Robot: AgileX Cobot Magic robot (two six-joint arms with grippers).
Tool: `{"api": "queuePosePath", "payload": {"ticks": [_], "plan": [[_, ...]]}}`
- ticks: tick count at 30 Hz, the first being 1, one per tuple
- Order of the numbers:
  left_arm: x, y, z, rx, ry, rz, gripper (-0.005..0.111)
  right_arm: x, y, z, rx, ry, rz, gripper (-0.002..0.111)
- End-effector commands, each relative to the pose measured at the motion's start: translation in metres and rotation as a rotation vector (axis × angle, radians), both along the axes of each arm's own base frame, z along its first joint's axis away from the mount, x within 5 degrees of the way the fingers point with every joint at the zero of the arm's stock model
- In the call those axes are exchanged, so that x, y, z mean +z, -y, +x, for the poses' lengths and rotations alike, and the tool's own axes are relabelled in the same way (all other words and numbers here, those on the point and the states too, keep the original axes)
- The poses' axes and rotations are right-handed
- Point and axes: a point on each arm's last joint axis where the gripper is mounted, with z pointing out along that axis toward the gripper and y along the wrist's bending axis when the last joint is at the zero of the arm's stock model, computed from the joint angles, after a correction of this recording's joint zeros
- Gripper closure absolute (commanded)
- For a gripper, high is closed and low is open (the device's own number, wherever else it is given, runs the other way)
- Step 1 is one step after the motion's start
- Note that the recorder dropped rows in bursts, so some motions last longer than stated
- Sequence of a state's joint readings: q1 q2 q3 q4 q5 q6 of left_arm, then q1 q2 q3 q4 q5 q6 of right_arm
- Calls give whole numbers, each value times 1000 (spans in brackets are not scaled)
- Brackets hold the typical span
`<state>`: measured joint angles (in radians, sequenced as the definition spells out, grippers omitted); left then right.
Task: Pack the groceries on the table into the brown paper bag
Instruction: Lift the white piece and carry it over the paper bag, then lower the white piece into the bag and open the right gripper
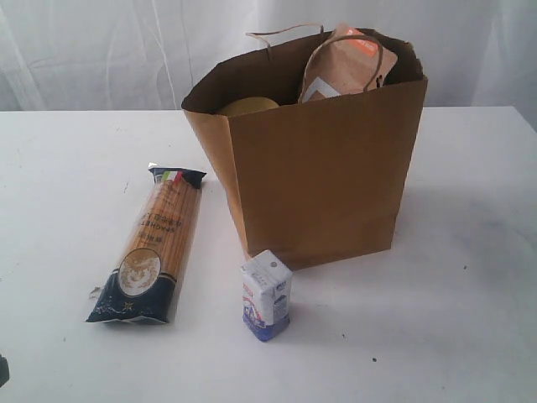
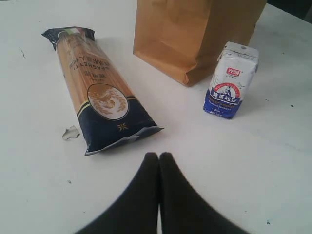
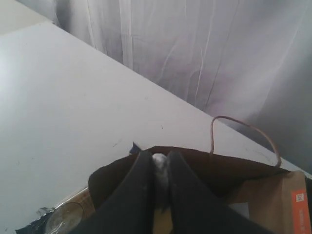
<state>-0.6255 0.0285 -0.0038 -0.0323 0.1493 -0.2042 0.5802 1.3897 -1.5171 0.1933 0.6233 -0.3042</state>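
Note:
The brown paper bag [image 1: 319, 168] stands upright mid-table, with an orange-labelled pouch [image 1: 344, 67] and a yellow lid [image 1: 247, 107] showing inside its mouth. The spaghetti packet [image 1: 155, 248] lies flat to its left, and a small blue-white carton [image 1: 267, 294] stands in front of it. Neither gripper shows in the exterior view. My left gripper [image 2: 159, 156] is shut and empty, low over the table [image 2: 253, 161], short of the spaghetti packet [image 2: 97, 92] and the carton [image 2: 230, 80]. Above the bag's open mouth [image 3: 209, 163], my right gripper [image 3: 160, 157] is shut on a small white lump [image 3: 160, 165].
A twisted paper handle [image 3: 243, 129] loops up from the bag's far rim, and the pouch [image 3: 287, 200] leans inside. A white curtain [image 1: 101, 50] hangs behind the table. A small clear scrap [image 2: 70, 132] lies beside the spaghetti packet.

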Motion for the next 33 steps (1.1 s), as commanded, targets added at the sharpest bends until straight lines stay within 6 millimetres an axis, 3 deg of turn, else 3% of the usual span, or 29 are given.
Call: {"api": "queuePosePath", "payload": {"ticks": [1,9,22,29,33], "plan": [[-1,0,0,-3,0,-1,107,-13,-12,22,3,-42,-78,108],[-1,0,0,-3,0,-1,107,-42,-25,58,-15,-117,-129,108],[-1,0,0,-3,0,-1,107,-95,-21,94,-58,-282,-217,108],[-1,0,0,-3,0,-1,107,-96,-22,95,-62,-276,-211,108],[-1,0,0,-3,0,-1,107,-96,-22,95,-63,-274,-212,94]]}}
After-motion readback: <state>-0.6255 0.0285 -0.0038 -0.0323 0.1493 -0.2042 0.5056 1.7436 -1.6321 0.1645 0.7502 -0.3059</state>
